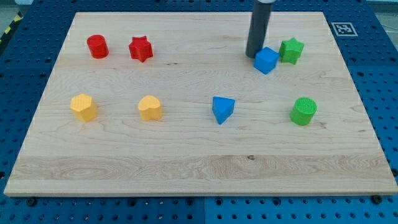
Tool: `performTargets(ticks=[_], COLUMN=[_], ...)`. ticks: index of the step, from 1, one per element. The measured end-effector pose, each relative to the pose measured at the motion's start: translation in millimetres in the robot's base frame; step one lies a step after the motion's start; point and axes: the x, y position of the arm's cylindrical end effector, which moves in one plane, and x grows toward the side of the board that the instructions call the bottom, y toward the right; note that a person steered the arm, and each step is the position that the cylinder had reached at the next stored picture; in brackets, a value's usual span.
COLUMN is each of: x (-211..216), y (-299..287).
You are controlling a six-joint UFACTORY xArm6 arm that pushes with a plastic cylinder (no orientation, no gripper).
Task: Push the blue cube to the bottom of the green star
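The blue cube (266,60) sits at the view's upper right, touching or nearly touching the lower left side of the green star (291,50). My tip (253,55) rests on the board right against the cube's upper left side. The dark rod rises from there out of the view's top.
A red cylinder (97,46) and a red star (141,48) stand at the upper left. A yellow block (83,107) and a yellow heart-like block (150,107) stand at mid left. A blue triangular block (222,109) is at centre, a green cylinder (303,111) at right. The wooden board (199,168) lies on a blue pegboard.
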Motion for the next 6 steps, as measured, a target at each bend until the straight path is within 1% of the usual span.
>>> performTargets(ticks=[1, 2, 3, 4, 6], x=[14.7, 24.1, 50.5, 52.1, 52.2], y=[2.6, -36.9, -46.9, -22.7, 49.1])
